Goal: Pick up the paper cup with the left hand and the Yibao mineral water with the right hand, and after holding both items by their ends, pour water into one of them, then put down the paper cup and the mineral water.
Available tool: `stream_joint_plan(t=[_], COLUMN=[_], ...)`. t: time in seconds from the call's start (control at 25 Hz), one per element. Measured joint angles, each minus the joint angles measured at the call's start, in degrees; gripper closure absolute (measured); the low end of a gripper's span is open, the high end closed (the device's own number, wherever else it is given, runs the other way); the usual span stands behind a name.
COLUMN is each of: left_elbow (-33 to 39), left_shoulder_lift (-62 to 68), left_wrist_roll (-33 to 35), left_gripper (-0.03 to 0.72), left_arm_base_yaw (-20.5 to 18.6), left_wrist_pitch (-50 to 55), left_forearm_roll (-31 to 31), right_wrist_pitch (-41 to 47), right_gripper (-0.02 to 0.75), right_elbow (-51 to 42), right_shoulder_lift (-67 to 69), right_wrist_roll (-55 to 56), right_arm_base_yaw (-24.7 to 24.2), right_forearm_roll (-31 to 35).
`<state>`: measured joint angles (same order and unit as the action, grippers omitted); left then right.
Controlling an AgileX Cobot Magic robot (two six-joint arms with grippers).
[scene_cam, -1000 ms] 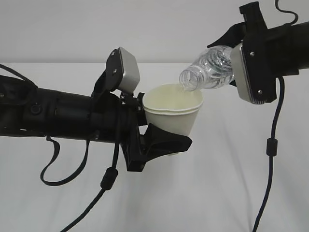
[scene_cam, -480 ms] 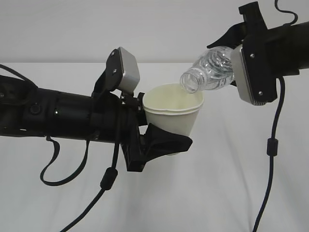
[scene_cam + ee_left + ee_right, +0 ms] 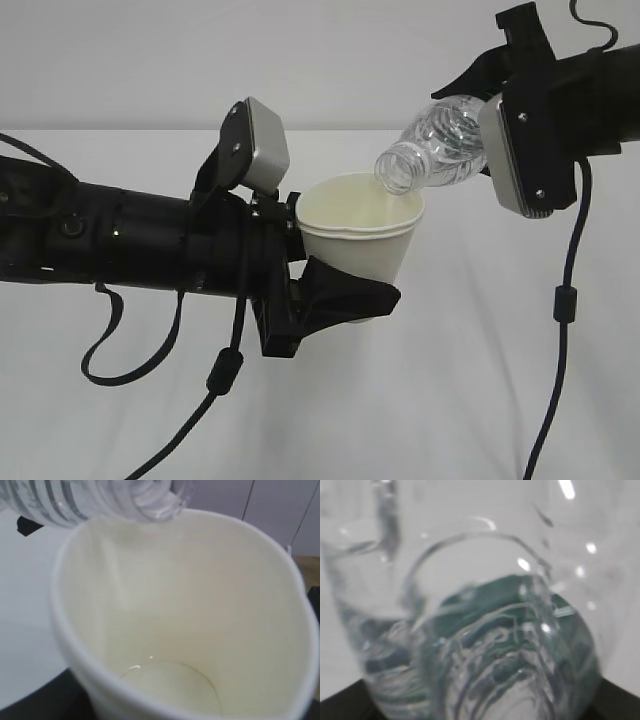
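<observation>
Tilting bottle [image 3: 440, 150] above cup [image 3: 360, 230]

The scene is viewed by the exterior camera from in front, at about the height of the raised arms, looking along the white bench [image 3: 420, 400] toward a pale wall. The cup [image 3: 165, 630] is looked into from very close by the left wrist camera, with the bottle [image 3: 95, 500] neck seen at the top. The bottle's body fills the right wrist view, blurred by nearness. Cup and bottle are shared with the exterior view.
</observation>
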<state>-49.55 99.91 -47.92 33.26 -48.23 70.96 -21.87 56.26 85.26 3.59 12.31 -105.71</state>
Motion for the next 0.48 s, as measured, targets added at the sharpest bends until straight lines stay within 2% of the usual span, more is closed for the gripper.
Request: stream_joint_plan(t=[0.48], left_elbow=[0.0], left_shoulder_lift=[0.0], left_wrist_roll=[0.0], left_gripper=[0.249], left_arm_base_yaw=[0.0], left_wrist_pitch=[-0.4], left_forearm_roll=[0.1], right_wrist_pitch=[0.22], right_gripper=[0.246], right_elbow=[1.29], right_shoulder_lift=[0.0], right_wrist_roll=[-0.33], right_arm_base_yaw=[0.0], right_forearm_roll=[0.0])
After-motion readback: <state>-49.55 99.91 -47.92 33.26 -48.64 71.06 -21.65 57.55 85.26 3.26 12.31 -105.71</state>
